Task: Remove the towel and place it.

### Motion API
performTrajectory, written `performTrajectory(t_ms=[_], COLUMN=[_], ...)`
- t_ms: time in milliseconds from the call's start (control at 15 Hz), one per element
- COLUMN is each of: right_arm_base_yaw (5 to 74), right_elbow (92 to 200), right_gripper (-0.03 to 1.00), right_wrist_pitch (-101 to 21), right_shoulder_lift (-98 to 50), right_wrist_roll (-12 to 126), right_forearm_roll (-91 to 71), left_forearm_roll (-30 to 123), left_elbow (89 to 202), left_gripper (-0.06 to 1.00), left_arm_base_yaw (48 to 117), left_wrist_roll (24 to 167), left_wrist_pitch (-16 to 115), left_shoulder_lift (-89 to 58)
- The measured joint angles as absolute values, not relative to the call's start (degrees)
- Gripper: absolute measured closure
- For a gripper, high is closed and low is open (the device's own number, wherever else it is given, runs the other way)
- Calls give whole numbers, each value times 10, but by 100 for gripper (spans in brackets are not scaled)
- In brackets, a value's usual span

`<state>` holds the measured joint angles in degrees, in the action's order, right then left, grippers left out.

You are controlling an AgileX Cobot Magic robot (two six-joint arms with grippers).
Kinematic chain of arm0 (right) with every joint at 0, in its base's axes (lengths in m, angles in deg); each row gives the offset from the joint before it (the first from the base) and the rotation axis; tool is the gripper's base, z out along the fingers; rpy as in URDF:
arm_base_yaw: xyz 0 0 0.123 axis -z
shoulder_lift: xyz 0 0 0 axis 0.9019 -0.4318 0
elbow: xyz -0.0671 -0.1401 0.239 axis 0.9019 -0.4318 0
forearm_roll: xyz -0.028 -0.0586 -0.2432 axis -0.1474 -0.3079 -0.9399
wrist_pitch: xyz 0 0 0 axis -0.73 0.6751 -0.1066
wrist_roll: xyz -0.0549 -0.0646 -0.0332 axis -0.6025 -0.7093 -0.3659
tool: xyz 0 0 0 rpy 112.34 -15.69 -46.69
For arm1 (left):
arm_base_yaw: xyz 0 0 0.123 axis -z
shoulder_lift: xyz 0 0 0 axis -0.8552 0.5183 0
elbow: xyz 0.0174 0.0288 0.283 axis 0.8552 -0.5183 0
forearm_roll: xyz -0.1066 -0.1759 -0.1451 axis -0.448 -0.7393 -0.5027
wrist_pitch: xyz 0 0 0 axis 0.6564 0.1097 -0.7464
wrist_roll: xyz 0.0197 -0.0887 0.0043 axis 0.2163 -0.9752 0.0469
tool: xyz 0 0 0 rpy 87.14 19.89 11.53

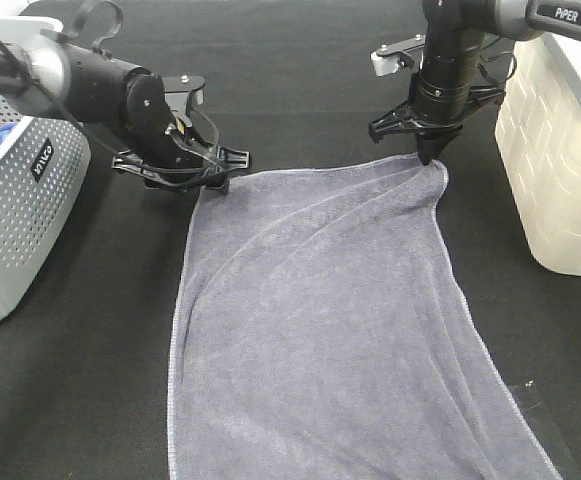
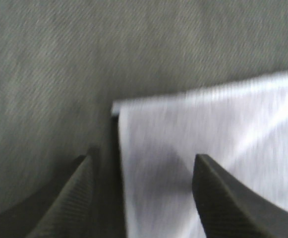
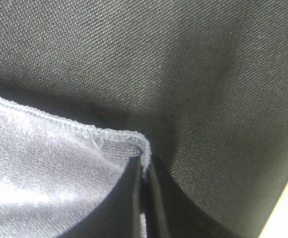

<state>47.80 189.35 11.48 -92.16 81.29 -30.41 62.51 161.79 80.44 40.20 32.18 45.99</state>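
Your towel (image 1: 320, 330) lies flat on the counter (image 1: 90, 400), with bare surface along both long hems. At its far left corner your left pincer (image 2: 144, 173) stands wide astride the hem, beside the grey basket (image 1: 20, 220). Your right pincer (image 1: 430, 155) pinches the far right corner, near the white bin (image 1: 560, 170).

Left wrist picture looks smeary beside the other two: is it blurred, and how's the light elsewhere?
Left wrist view: yes, soft and streaked, the towel washed out almost white. Right wrist view: sharp, weave and hem crisp, shadow along its edge. Exterior high view: evenly lit, folds gently shaded.
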Motion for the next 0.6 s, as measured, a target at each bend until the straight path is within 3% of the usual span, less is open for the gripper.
performTrajectory(t_ms=[200,333,467,600], right_arm_base_yaw=[478,478,478,478], right_elbow=[1894,1894,1894,1894], right_gripper=[97,97,97,97], right_wrist_pitch=[111,111,110,103], right_shoulder_lift=[-922,-922,-922,-922], right_wrist_roll=[813,813,813,813], right_forearm_roll=[-303,-303,-302,-302], left_forearm_roll=[602,601,601,602], left_elbow=[1652,1656,1657,1665], left_gripper=[43,60,85,94], left_arm_base_yaw=[804,804,804,804], left_wrist_roll=[402,402,404,416], left_wrist_pitch=[319,319,317,306], left_shoulder_lift=[491,495,495,495])
